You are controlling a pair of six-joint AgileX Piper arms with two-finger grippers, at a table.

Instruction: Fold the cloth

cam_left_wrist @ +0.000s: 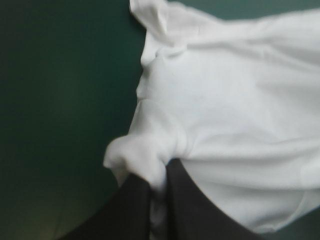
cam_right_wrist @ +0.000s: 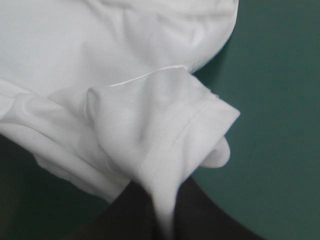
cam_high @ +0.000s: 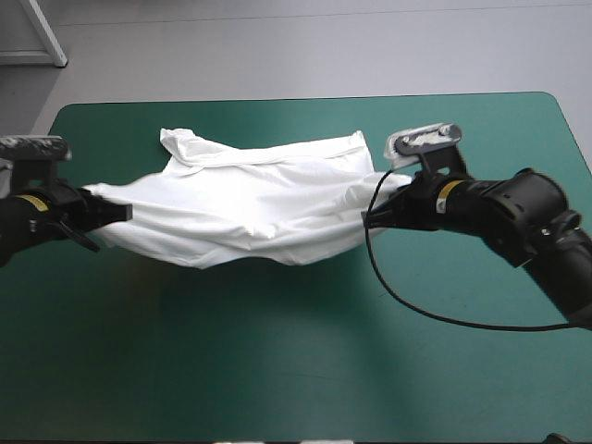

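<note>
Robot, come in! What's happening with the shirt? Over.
Jaws shut on T-shirt: left gripper one end, right gripper the other. Stretched between them over table. Nothing in the way.

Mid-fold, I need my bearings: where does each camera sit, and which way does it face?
High view: above and behind the robot, facing forward and down at the table; the left gripper and right gripper show, holding the T-shirt between them.
Left wrist view: above the left wrist, looking along its black fingers, shut on a bunched T-shirt edge.
Right wrist view: above the right wrist, looking along its fingers, shut on a hemmed corner.
Shared: both wrist views show the T-shirt over the teal-green cover.
</note>
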